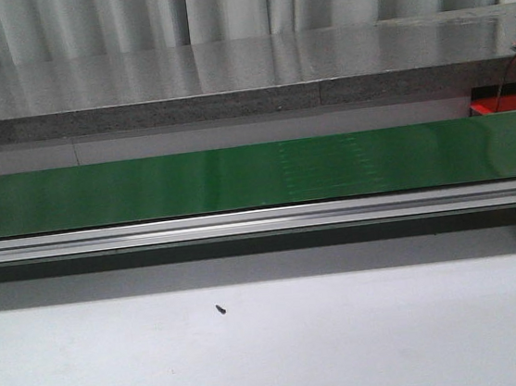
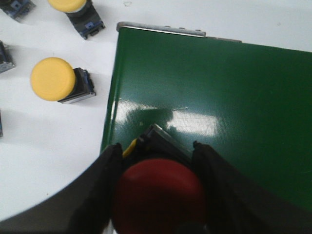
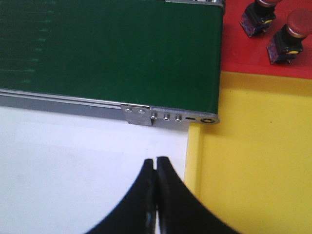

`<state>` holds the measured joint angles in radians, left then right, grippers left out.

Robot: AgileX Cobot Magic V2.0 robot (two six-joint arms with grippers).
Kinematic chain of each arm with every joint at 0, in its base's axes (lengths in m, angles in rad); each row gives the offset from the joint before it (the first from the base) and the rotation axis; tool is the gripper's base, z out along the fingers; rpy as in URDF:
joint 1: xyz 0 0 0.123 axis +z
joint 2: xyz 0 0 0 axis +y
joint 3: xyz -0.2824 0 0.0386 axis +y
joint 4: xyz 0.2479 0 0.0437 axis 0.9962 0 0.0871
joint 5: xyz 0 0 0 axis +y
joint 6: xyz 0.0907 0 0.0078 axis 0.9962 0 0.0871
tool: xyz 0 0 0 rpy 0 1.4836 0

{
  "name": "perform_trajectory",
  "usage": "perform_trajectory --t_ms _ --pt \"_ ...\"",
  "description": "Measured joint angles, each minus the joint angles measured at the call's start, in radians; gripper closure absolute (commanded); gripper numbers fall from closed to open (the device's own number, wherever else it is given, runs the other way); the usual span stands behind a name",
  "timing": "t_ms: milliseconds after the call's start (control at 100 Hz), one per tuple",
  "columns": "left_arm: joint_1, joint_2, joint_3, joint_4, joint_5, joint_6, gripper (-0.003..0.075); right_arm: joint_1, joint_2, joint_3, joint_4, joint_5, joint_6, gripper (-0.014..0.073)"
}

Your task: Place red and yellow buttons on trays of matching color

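Left fingers (image 2: 156,195) grip red button (image 2: 158,195); front view shows belt (image 1: 238,178) only.

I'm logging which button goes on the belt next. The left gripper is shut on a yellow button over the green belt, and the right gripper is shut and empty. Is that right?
Not quite: the left wrist view shows the left gripper shut on a red button, not a yellow one, over the green belt. The yellow buttons lie loose beside the belt. The right gripper is indeed shut and empty.

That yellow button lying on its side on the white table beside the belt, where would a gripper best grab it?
Probably by the dark squarish base, coming from above. The yellow button lies tipped over, so its flat base sides face outward for the fingers, while the domed cap is rounded and would likely slip.
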<state>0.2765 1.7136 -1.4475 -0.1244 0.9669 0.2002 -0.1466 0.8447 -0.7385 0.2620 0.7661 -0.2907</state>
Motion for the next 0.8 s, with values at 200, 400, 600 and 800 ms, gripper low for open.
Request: perform_trajectory --t_ms 200,400,600,800 --pt "-0.009 0.041 0.0 -0.017 0.014 0.005 0.0634 0.0 0.0 0.0 0.0 0.0 0.0 0.0664" --pt "-0.009 0.049 0.0 -0.037 0.012 0.022 0.0544 0.0 0.0 0.0 0.0 0.0 0.0 0.0664" --pt "-0.009 0.049 0.0 -0.046 0.01 0.026 0.0347 0.0 0.0 0.0 0.0 0.0 0.0 0.0664" --pt "-0.009 0.069 0.0 -0.05 0.008 0.026 0.0325 0.0 0.0 0.0 0.0 0.0 0.0 0.0664"
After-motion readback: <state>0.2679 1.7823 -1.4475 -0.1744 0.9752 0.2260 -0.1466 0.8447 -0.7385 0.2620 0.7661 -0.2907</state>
